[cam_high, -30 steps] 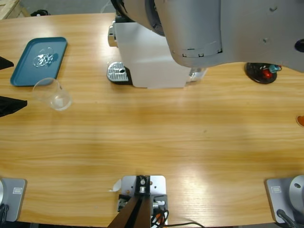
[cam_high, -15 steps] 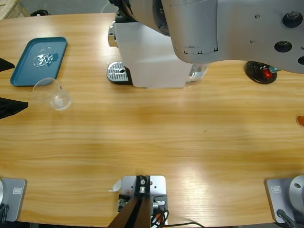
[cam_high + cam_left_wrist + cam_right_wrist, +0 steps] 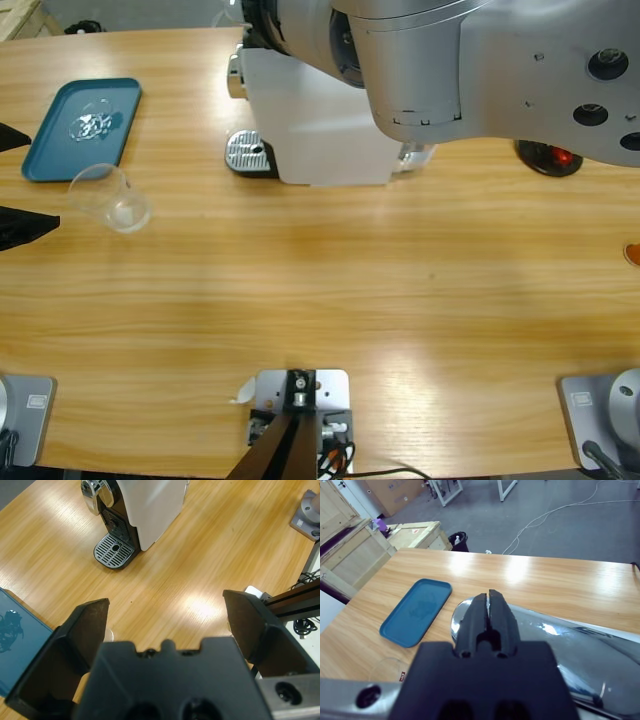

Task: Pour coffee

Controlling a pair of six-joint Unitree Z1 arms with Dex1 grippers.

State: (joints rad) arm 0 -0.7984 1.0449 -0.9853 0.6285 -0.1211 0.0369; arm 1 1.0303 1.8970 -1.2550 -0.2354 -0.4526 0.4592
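We hold the left gripper (image 3: 165, 625) spread wide and empty, w/ the clear cup (image 3: 110, 198) just ahead of its jaws, likely lined up for a grab. Right gripper (image 3: 489, 611) is pressed together, empty, over the coffee machine (image 3: 310, 120). We can't make out coffee in the cup.

The large silver-grey arm elbow (image 3: 470, 70) covers the top and rear of the white box-shaped coffee machine (image 3: 310, 140) and part of the small black round dish (image 3: 548, 158) by the table's far right edge. An orange object (image 3: 633, 252) is cut off at the right edge, unidentifiable. Whether the clear glass tumbler (image 3: 110, 198) holds liquid cannot be told.
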